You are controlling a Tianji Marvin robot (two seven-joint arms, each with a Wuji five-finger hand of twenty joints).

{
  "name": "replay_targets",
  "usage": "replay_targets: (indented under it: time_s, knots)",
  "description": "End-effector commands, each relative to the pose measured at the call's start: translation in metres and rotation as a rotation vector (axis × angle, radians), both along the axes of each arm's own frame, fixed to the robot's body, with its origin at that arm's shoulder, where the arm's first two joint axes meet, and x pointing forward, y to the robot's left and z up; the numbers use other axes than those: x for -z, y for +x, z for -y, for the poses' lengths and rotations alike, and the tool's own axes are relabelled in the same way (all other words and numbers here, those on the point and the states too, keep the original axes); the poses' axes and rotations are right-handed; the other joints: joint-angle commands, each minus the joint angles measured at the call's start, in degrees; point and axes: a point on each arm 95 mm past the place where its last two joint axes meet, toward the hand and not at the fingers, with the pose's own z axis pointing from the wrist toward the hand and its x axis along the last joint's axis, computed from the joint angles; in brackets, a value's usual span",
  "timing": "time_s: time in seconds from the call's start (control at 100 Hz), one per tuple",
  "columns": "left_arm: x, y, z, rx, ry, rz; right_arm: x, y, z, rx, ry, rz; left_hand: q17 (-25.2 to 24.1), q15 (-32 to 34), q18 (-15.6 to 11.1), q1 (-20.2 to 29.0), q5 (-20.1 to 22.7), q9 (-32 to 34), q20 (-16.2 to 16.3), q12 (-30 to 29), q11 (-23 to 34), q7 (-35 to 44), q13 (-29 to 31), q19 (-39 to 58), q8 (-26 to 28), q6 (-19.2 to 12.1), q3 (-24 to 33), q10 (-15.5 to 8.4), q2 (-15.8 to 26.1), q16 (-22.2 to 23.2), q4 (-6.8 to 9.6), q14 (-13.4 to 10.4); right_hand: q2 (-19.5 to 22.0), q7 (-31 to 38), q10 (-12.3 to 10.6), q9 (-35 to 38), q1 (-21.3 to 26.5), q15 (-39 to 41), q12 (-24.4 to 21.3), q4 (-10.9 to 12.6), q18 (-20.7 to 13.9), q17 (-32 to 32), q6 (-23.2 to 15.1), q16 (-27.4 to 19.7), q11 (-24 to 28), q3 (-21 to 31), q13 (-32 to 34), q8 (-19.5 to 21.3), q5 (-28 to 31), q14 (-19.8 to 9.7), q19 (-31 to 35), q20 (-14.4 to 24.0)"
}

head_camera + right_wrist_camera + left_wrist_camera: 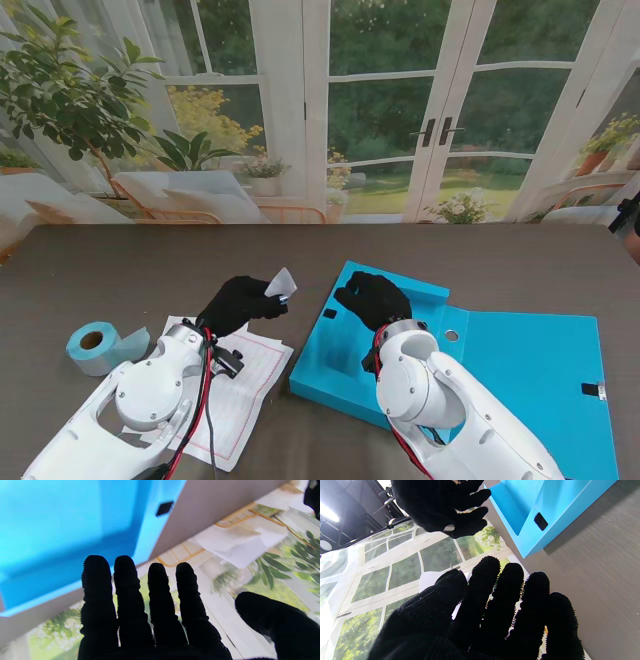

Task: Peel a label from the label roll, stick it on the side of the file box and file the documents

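Observation:
My left hand point(238, 305) pinches a small white label point(282, 284) and holds it up just left of the blue file box point(520, 365). In the left wrist view the label point(428, 580) shows behind the thumb and forefinger. The box lies open on the table. Its left side wall point(545, 512) has a small black square point(329, 314) in it. My right hand point(372, 298) hovers over the box's far left corner, fingers spread and holding nothing. The blue label roll point(98, 347) rests at the near left. The documents point(248, 385) lie under my left forearm.
The box's open lid point(560, 350), with a round hole and a black clasp, spreads to the right. Beyond the dark table point(120, 270) are glass doors, plants and chairs. My right hand point(440, 505) also appears in the left wrist view, close to the box wall.

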Motion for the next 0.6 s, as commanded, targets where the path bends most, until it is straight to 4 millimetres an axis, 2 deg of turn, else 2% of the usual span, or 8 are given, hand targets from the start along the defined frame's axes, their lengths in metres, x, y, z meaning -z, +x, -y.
replay_targets:
  time_s: [0.0,0.21,0.42,0.59]
  knots:
    - [0.004,-0.003,0.0,0.006,0.0,-0.012,0.006,0.0,-0.006,-0.009,0.009,-0.048,-0.4,2.7,-2.4,1.2,1.1,1.6,-0.6,0.8,-0.1,0.9,2.3,1.4,0.5,1.4,0.9,0.1,-0.2,0.5,-0.91,4.8,2.4,-0.4,1.3,-2.4,-3.3,-1.2,-0.9,-1.8,-0.5,-25.1,0.5,-0.8,-0.5,-1.4,-2.4,-0.8,-1.9,0.6,-1.7,-0.8]
    - [0.008,-0.007,-0.003,-0.007,-0.005,-0.017,0.024,0.004,-0.022,0.052,0.043,-0.195,-0.5,2.6,-2.5,1.2,1.1,1.6,-0.5,0.8,-0.1,0.8,2.2,1.3,0.5,1.5,0.9,0.1,-0.2,0.5,-0.92,4.8,2.6,-1.6,2.6,-5.3,-3.4,-3.5,-2.0,-2.2,-1.1,-25.9,4.2,-2.0,-1.1,-1.1,-4.9,-1.8,-6.4,1.2,-2.8,-0.8]
    - [0.008,-0.01,-0.006,-0.009,0.002,-0.019,0.034,0.011,-0.031,0.14,0.047,-0.261,-0.7,2.6,-2.6,1.1,1.1,1.6,-0.5,0.8,-0.2,0.8,2.1,1.3,0.5,1.4,0.8,0.1,-0.1,0.5,-0.93,4.8,2.6,-1.4,3.8,-9.4,-3.8,-2.3,-3.0,-2.5,-1.7,-25.6,8.6,-2.4,0.8,-1.0,-6.9,-3.1,-11.8,0.9,-0.4,0.3]
    - [0.007,-0.01,-0.007,-0.014,0.002,-0.014,0.039,0.016,-0.031,0.185,0.04,-0.288,-0.7,2.6,-2.6,1.1,1.2,1.6,-0.5,0.8,-0.2,0.8,2.1,1.3,0.5,1.4,0.8,0.1,0.0,0.5,-0.91,4.7,2.9,-0.7,4.7,-9.7,-4.2,-0.9,-3.9,-2.8,-0.9,-23.9,10.2,-2.4,1.6,-1.0,-6.1,-3.6,-12.2,0.9,2.4,1.2]
